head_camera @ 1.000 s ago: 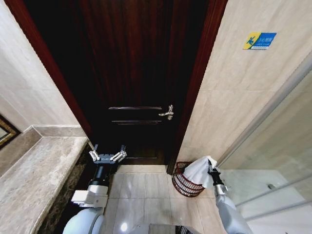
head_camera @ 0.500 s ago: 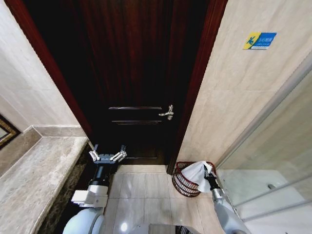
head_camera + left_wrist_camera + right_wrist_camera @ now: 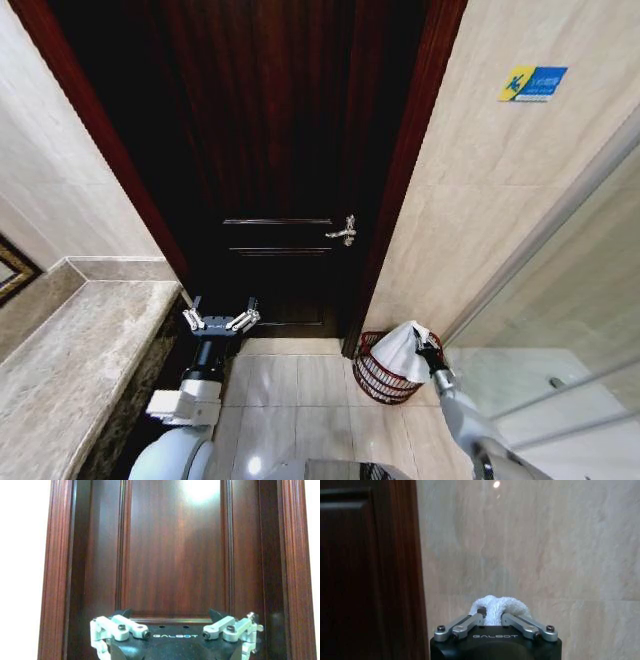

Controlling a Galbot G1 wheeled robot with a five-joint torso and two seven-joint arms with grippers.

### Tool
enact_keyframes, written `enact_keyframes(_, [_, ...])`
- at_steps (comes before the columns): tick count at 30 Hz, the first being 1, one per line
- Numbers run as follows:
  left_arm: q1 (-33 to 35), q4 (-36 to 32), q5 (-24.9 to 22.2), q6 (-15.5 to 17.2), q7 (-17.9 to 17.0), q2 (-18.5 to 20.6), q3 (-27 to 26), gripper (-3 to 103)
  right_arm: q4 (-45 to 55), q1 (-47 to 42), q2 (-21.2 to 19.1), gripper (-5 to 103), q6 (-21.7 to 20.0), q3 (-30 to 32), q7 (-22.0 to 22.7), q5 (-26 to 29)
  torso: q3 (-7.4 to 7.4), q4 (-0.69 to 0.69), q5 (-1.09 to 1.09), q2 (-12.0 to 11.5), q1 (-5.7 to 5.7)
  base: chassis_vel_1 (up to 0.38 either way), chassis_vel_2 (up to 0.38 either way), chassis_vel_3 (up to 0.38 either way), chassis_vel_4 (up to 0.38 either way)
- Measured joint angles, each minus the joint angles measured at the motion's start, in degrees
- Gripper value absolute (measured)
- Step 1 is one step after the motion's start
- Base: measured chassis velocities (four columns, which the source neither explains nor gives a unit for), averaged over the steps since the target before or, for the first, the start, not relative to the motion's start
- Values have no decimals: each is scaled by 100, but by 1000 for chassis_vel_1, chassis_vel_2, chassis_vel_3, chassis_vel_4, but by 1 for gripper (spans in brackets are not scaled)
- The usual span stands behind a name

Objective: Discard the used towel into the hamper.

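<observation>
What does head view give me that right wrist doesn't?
Head view alone: the hamper on the floor by the door frame, the towel draped into it, and the left hand, open, idle before the door. Right wrist alone: the fingers pinched shut on a towel fold. Both: right hand, towel, dark door, tiled wall.

Dim dark door (image 3: 270, 150), glare spot on its panel, bright pale walls (image 3: 480, 200), wide-angle bending at edges
</observation>
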Motion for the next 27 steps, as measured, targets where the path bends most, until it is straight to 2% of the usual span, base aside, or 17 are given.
enact_keyframes(8, [0, 0, 0, 0, 0, 0, 0, 100, -131, 73, -78, 4, 0, 89, 155, -439, 0, -1, 1, 0, 0, 0, 0, 0, 0])
enact_keyframes(16, [0, 0, 0, 0, 0, 0, 0, 100, -202, 101, -71, 4, -1, 125, 518, -896, 0, -1, 0, 0, -1, 0, 0, 0, 0])
enact_keyframes(22, [0, 0, 0, 0, 0, 0, 0, 100, -190, 153, 9, 4, -383, 131, 939, -1112, 0, -1, 1, 0, -1, 0, 0, 0, 0])
enact_keyframes(27, [0, 0, 0, 0, 0, 0, 0, 100, -197, 223, 91, 4, -751, 106, 1144, -947, 0, 0, 2, 0, -1, 0, 0, 0, 0])
